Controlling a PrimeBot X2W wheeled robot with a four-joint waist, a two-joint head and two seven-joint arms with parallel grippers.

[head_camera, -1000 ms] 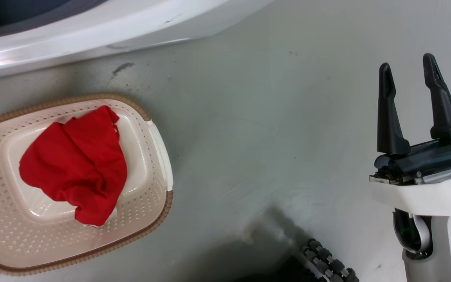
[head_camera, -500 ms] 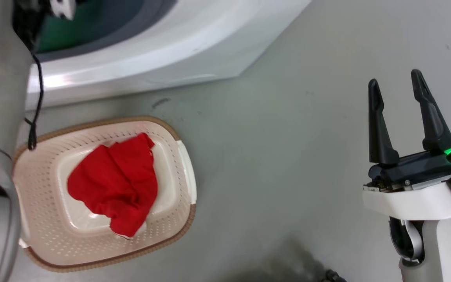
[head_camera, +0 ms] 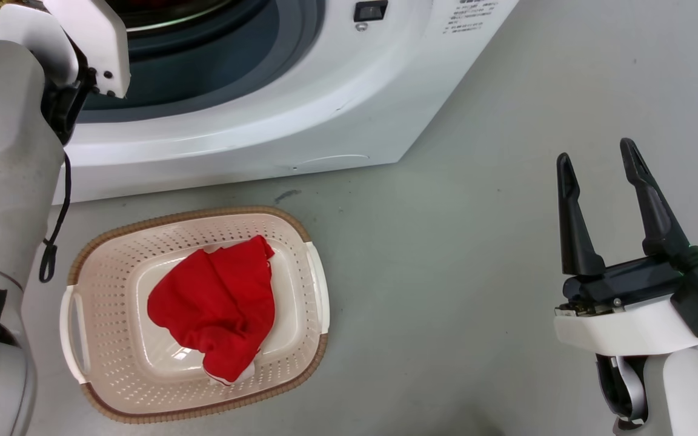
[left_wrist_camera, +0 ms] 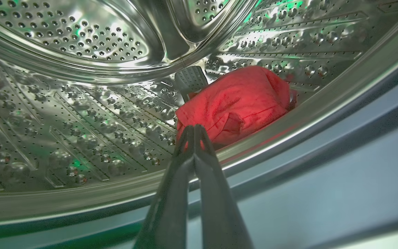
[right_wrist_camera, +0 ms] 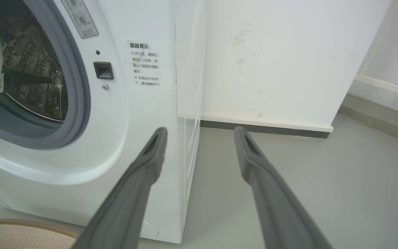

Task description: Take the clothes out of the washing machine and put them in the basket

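Note:
One red garment (head_camera: pixel 216 303) lies crumpled in the cream basket (head_camera: pixel 197 215) on the floor in front of the white washing machine (head_camera: pixel 264 121). A second red garment (left_wrist_camera: pixel 233 100) sits deep in the steel drum (left_wrist_camera: pixel 81 103), against its right side. My left gripper (left_wrist_camera: pixel 193 129) is shut with nothing seen between its fingers, and its tips point over the drum's lip at the near edge of that garment. In the head view my left arm (head_camera: pixel 3 121) reaches up into the machine's opening. My right gripper (head_camera: pixel 595 152) hangs open and empty over bare floor, right of the machine.
The machine's grey rubber ring (right_wrist_camera: pixel 78 103) frames the opening. A white wall with a dark skirting (right_wrist_camera: pixel 264 129) stands behind the machine's right side. Grey floor (head_camera: pixel 446 272) spreads between the basket and my right gripper (right_wrist_camera: pixel 200 133). The basket's rim (right_wrist_camera: pixel 12 224) shows at the lower left.
The head camera has tilted up, bringing the machine's front and opening into view. My left arm now shows at the left, reaching into the machine. The right gripper stays open.

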